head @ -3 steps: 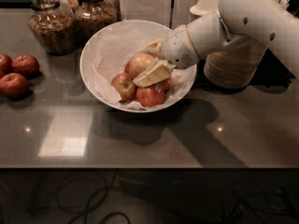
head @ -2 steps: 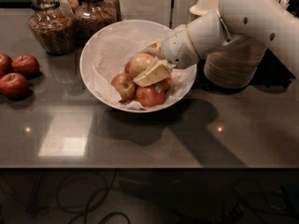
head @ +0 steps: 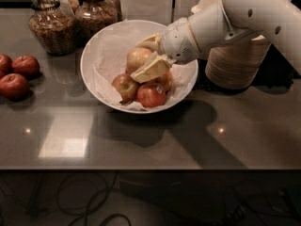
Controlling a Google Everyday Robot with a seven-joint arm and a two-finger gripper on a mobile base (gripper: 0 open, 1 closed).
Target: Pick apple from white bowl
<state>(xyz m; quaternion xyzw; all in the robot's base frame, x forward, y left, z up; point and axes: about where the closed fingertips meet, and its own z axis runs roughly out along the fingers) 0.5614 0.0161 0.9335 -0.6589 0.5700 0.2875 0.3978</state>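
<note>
The wide white bowl (head: 96, 46), lined with crinkled paper, stands at the middle of the dark counter. The pale yellowish apple (head: 137, 55) sits on top of the pile in it. My gripper (head: 139, 60) reaches in from the right with its cream fingers (head: 151, 68) on either side of that apple, closed on it. The front finger covers the apple's lower right. Three smaller, redder apples lie under and beside it: one at the front left (head: 124, 86), one with a sticker (head: 151, 94), and one partly hidden behind the finger (head: 165, 80).
A stack of beige paper bowls (head: 235, 62) stands right of the white bowl, under my arm. Two glass jars (head: 51, 28) (head: 96, 11) stand at the back left. Three loose red apples (head: 19, 76) lie at the left edge of the counter.
My gripper and the pale apple between its fingers have shifted slightly up and to the left. The bowl and the other apples have not moved.
</note>
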